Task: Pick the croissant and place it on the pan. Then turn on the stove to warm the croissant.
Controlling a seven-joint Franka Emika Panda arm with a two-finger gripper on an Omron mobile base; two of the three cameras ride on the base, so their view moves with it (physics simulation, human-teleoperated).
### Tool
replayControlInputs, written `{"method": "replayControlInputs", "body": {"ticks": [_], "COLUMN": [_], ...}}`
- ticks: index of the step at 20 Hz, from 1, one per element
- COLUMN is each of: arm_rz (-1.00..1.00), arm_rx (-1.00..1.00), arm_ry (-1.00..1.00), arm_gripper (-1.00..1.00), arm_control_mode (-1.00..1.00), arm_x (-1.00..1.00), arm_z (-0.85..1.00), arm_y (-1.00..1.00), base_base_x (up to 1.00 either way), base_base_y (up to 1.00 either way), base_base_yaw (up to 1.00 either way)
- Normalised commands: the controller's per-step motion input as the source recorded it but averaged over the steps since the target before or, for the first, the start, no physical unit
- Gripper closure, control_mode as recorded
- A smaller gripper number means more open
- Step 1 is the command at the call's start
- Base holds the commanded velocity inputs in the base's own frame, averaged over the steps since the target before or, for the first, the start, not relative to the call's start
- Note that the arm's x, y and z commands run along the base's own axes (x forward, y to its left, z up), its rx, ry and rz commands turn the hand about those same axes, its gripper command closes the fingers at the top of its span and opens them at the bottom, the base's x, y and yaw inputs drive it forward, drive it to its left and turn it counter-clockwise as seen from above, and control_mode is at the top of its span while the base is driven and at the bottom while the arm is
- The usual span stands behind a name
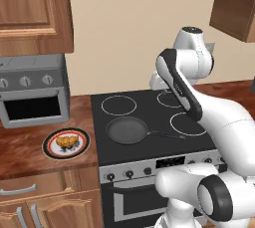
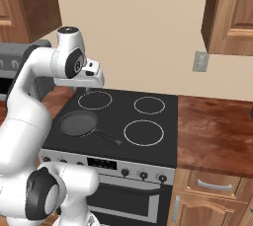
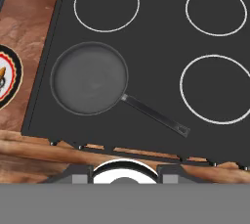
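The croissant (image 1: 68, 142) lies on a white plate with a red-black rim (image 1: 50, 145) on the wooden counter left of the stove (image 1: 149, 110). The empty pan (image 1: 127, 130) sits on the stove's front-left burner, its handle pointing right. My gripper (image 2: 88, 88) hangs open with nothing in it, high over the back of the cooktop (image 2: 118, 121), well apart from both pan (image 2: 78, 123) and croissant. The hand view looks straight down on the pan (image 3: 90, 78); the plate (image 3: 7, 76) is cut by its left edge.
A grey toaster oven (image 1: 32, 95) stands at the back of the left counter. Wooden cabinets hang above both sides. Knobs (image 2: 143, 174) line the stove's silver front panel. Wooden counter (image 2: 212, 136) extends right of the stove below a wall outlet (image 2: 200, 61).
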Motion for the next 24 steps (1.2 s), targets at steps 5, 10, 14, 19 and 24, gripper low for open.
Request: {"method": "replayControlInputs", "body": {"ticks": [5,10,14,19,24], "arm_rz": [0.00,0.00,0.01,0.06,0.07], "arm_rx": [0.00,0.00,0.00,0.00,0.00], "arm_ry": [0.02,0.00,0.02,0.00,0.00], "arm_gripper": [-1.00,-1.00,-1.00,-1.00,-1.00], "arm_control_mode": [-1.00,-1.00,-1.00,-1.00,-1.00], "arm_x": [-0.14,-0.27,-0.21,-0.24,-0.11], "arm_z": [-0.05,-0.14,-0.14,-0.24,-0.18], "arm_y": [0.00,0.07,0.16,0.24,0.29], "base_base_x": [0.00,0.00,0.00,0.00,0.00], "base_base_y": [0.00,0.00,0.00,0.00,0.00], "base_base_yaw": [0.00,0.00,0.00,0.00,0.00]}}
